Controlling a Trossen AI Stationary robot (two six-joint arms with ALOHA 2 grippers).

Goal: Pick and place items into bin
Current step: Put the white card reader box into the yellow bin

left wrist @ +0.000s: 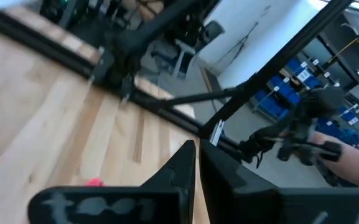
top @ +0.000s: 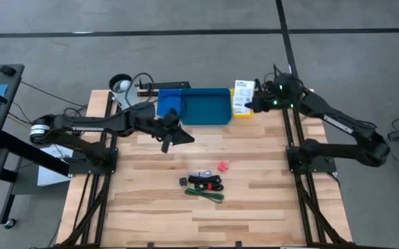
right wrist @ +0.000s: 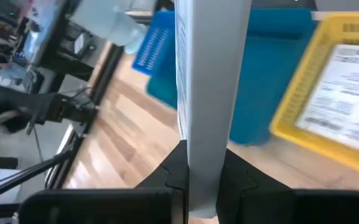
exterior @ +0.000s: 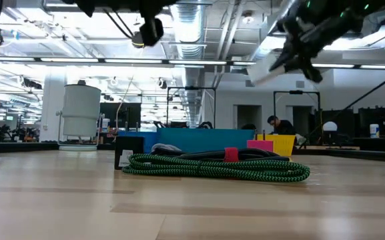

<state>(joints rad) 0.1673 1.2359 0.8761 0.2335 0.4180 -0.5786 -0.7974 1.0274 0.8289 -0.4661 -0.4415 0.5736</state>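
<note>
The right arm reaches to the table's far right, its right gripper clamped on a flat white card above the yellow tray beside the blue bin. The left gripper hangs clenched and empty near the bin. Pink-red cube, cable bundle and green ties lie mid-table on the wood.

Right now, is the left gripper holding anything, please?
No, the left gripper is shut on nothing, its fingers pressed together above the table.

The blue bin is mostly in plain view behind the green ties; the silvery piece is too small to identify.
</note>
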